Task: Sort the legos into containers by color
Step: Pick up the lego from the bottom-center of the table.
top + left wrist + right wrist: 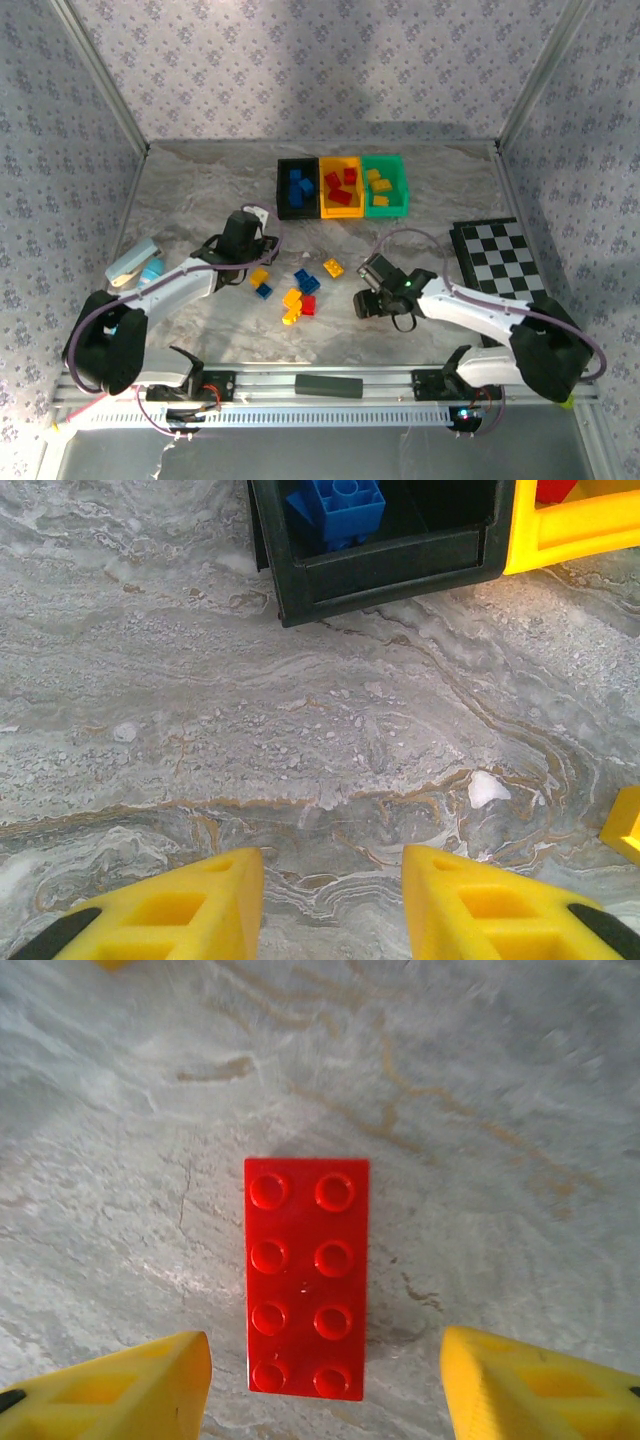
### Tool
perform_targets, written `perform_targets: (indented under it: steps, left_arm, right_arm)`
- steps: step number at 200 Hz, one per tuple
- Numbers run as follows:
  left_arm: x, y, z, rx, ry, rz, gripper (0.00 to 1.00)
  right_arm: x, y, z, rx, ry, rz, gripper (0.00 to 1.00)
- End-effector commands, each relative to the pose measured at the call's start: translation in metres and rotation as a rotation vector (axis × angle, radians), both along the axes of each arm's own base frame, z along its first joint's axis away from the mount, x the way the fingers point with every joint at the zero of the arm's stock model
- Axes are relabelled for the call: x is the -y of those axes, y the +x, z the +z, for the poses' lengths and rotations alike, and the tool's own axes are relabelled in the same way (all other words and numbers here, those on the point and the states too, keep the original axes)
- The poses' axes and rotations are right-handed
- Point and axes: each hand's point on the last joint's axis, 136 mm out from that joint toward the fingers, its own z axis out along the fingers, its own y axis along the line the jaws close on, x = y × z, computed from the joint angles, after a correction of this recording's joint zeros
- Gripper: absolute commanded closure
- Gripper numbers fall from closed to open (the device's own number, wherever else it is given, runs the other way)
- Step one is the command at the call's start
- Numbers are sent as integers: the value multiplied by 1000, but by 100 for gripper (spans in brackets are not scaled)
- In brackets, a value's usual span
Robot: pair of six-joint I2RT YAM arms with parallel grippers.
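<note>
Sorting looks about halfway. In the top view the three bins sit in a row at upper centre: the black bin (297,187) holds blue bricks, the orange bin (340,186) holds red ones and the green bin (385,185) holds yellow ones. No brick appears to be in the wrong bin.

What is left is a small scatter of loose bricks (292,298) at the centre of the bench (200,200), a mix of yellow, blue and red.

In the right wrist view, the right pincer (325,1338) is released. It straddles a red brick (306,1290) lying flat, studs up, with a gap on either side. That brick seems the next one due for the orange bin.

In the left wrist view, the left pincer (328,875) is parted and empty above bare bench, with the black bin at the top of the frame.
</note>
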Motion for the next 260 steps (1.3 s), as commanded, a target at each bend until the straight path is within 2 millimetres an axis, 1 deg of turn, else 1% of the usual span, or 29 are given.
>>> perform_targets:
  steps: [1,21,48,64,79,94,128,148,181,210,228,260]
  left_arm:
    - [0,4,11,29,-29,13,60]
    - [-1,4,11,30,-25,14,60]
    - [-4,4,11,30,-25,22,60]
    - [-4,4,10,28,-26,23,60]
    - [-4,5,9,25,-24,25,60]
    - [-3,5,8,21,-22,23,60]
    - [-3,6,5,16,-19,25,60]
    - [-3,6,6,16,-18,25,60]
    - [-3,5,7,18,-21,25,60]
    - [-4,5,8,23,-22,30,60]
    - [-4,5,9,22,-25,27,60]
    - [-5,5,6,19,-20,31,60]
  right_arm:
    - [-9,7,-2,19,-18,-8,36]
    - [-7,7,-13,16,-85,-2,37]
    - [-12,7,-13,44,-135,30,44]
    - [-14,8,-12,50,-149,40,50]
    - [-17,10,-10,53,-157,53,51]
    - [-18,12,-7,66,-168,61,56]
    - [-24,17,2,86,-156,71,64]
    - [-27,19,4,92,-146,72,68]
    - [-32,21,9,105,-122,71,70]
    - [-37,28,21,132,-94,68,70]
    - [-40,36,30,157,-74,65,70]
    - [-46,59,48,205,-18,55,69]
